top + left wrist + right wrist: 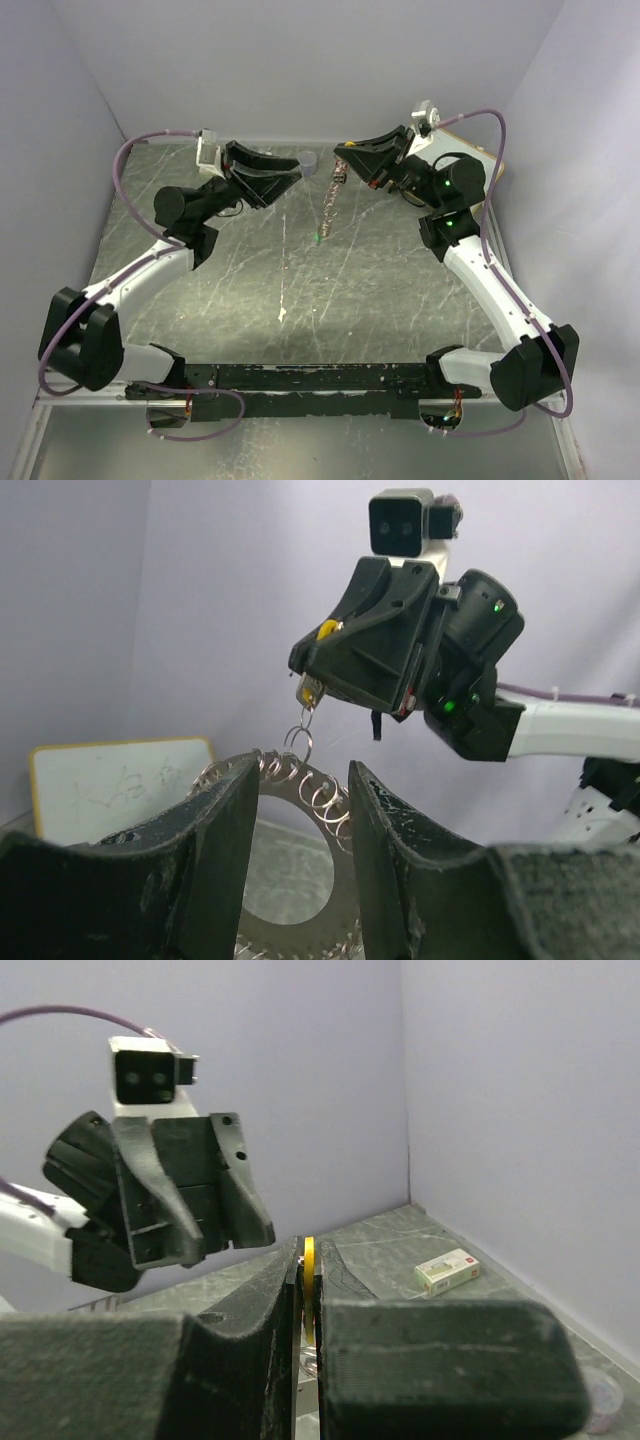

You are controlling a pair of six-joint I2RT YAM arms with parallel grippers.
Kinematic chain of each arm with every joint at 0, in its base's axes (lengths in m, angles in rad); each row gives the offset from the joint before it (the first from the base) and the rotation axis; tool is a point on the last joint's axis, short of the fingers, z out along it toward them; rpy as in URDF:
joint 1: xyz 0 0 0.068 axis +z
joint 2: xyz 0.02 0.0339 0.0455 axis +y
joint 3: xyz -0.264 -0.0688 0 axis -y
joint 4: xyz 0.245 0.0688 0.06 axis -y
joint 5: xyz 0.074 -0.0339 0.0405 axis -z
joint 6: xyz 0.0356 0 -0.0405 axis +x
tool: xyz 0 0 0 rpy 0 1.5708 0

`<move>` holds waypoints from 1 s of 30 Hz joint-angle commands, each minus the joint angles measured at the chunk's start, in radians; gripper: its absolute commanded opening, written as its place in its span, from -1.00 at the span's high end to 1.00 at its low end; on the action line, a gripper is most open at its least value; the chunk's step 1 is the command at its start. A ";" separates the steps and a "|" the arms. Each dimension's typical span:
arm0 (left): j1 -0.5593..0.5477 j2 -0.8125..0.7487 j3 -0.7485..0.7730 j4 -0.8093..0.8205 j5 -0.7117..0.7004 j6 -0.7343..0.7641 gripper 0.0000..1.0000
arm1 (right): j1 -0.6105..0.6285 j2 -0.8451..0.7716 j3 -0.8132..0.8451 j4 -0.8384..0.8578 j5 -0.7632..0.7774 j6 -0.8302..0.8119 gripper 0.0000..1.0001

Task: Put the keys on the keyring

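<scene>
Right gripper [347, 160] pinches yellow key [309, 1285], keyring [328, 205] dangling toward 7 o'clock — left gripper [302, 770] half-open, empty, at its 9. Risk: a bump swings the keyring and the yellow key slips.

The keyring [300, 938] is bare metal with shiny wire loops. The left gripper [303, 775] has matt black jaws, rough and scuffed. The yellow key [309, 1270] looks like smooth plastic. The worktop [380, 300] is dark, marbled and faintly glossy.
</scene>
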State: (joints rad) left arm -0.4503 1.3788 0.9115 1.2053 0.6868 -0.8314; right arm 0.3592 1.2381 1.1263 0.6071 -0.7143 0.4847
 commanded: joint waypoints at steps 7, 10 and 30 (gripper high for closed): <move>-0.131 -0.092 0.036 -0.434 -0.075 0.490 -0.03 | 0.004 -0.057 -0.044 -0.030 0.078 -0.027 1.00; -0.173 -0.090 0.042 -0.461 -0.117 0.574 -0.03 | 0.007 -0.065 -0.042 -0.042 0.076 -0.033 1.00; -0.238 -0.122 -0.005 -0.409 -0.272 0.742 -0.04 | 0.009 -0.087 -0.037 -0.066 0.028 -0.048 1.00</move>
State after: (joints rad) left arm -0.6781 1.3037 0.9276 0.7532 0.4641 -0.1566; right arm 0.3668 1.1797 1.0798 0.5026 -0.6689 0.4435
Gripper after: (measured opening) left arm 0.520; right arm 0.056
